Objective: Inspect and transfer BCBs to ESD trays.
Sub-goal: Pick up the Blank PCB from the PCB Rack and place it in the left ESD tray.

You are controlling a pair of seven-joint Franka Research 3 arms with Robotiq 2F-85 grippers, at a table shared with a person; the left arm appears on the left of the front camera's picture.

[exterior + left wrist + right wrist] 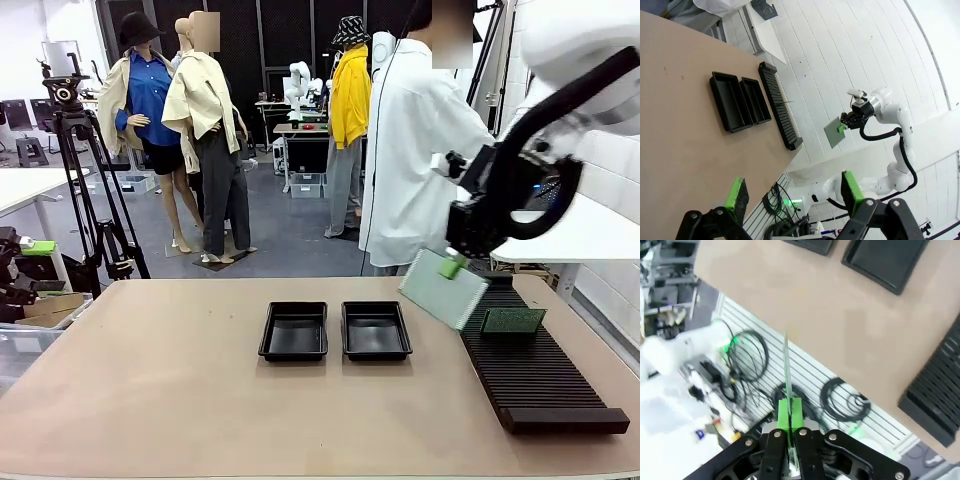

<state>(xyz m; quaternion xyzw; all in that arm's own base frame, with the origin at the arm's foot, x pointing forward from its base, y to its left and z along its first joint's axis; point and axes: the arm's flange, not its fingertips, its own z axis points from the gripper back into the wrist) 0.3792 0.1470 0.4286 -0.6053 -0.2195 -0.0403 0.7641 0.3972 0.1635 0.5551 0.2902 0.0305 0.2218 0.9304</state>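
Right gripper (452, 266) pinches BCB (441, 291); wrist view: edge-on

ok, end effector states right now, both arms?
Left end effector: open, nothing between its pads.
Right end effector: closed on a BCB, held tilted in the air.

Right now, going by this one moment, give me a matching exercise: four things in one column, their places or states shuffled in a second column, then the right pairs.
Things:
1. pale BCB
2. dark green BCB
3. ESD trays
4. left gripper

Places or states:
A. open, holding nothing
B. standing in the black rack
C. side by side, both empty
D. clamped in the right gripper, tilted in the air

Pairs: 1-D, 2-B, 3-C, 4-A.
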